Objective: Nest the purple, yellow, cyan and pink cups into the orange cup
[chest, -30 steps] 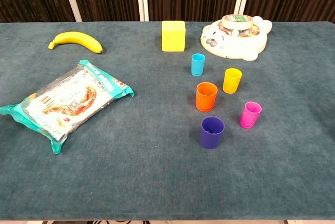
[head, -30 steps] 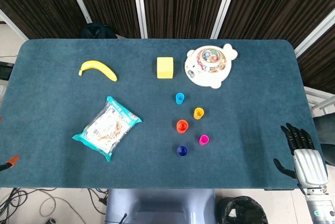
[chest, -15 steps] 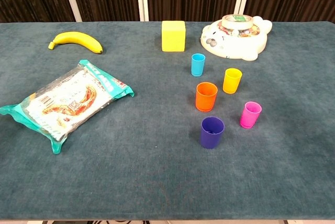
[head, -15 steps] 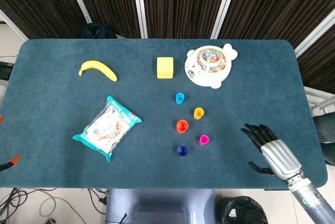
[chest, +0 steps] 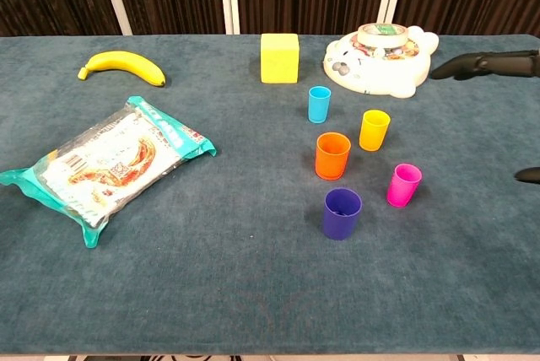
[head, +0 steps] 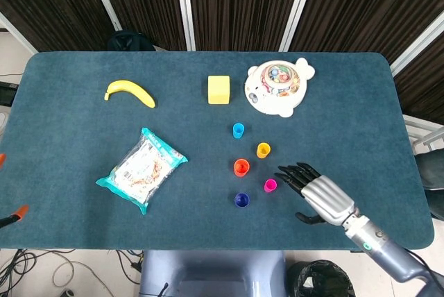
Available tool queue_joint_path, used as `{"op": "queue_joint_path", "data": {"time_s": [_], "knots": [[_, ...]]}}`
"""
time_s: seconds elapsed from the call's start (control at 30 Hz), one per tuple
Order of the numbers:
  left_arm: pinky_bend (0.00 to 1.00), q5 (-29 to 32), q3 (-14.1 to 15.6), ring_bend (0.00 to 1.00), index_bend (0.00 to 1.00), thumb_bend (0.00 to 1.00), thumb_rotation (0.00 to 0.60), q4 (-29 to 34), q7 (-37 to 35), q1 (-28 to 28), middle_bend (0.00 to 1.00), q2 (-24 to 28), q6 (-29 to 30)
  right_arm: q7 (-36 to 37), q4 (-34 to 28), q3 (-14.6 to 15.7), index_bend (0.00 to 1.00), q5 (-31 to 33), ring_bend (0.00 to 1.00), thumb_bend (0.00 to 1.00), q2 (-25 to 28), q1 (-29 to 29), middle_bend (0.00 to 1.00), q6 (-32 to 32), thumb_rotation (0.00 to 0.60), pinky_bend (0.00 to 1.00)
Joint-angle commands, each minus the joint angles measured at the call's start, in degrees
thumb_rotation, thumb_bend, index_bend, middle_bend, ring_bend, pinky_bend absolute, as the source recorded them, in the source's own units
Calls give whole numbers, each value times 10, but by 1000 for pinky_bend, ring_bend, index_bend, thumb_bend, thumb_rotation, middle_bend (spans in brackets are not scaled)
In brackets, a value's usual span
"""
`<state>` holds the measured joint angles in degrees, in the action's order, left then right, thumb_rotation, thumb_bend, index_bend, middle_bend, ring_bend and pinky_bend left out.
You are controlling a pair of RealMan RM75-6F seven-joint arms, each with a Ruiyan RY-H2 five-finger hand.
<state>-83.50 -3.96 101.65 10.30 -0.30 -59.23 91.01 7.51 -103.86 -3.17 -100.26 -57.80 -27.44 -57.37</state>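
Note:
Five small cups stand upright and apart right of the table's middle: orange (head: 241, 167) (chest: 332, 155), yellow (head: 263, 150) (chest: 375, 130), cyan (head: 238, 130) (chest: 319, 104), pink (head: 270, 185) (chest: 403, 185) and purple (head: 241, 200) (chest: 341, 213). My right hand (head: 313, 192) hovers just right of the pink cup, fingers spread toward it, holding nothing. In the chest view only its dark fingertips (chest: 481, 64) show at the right edge. Of my left hand only the fingertips show, at the head view's left edge.
A yellow block (head: 218, 89) and a white animal-shaped toy (head: 277, 87) lie behind the cups. A snack bag (head: 141, 168) and a banana (head: 129, 92) lie to the left on the blue table (head: 76, 130).
My right hand has swept left from the table's front right corner to just beside the pink cup, and its fingertips have entered the chest view. The cups have not moved.

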Motion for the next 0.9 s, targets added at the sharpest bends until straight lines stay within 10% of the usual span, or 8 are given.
{"op": "queue_joint_path", "data": {"time_s": [0.03, 0.9], "knots": [[63, 1, 0, 0, 37, 0, 600, 0, 0, 0, 12, 0, -1, -97, -6, -29, 52, 60, 51, 351, -53, -12, 0, 18, 600, 52], [63, 2, 1, 0, 37, 0, 600, -1, 9, -3, 12, -5, -4, -332, -10, -8, 181, 133, 51, 350, -189, -26, 0, 20, 600, 52]]}}
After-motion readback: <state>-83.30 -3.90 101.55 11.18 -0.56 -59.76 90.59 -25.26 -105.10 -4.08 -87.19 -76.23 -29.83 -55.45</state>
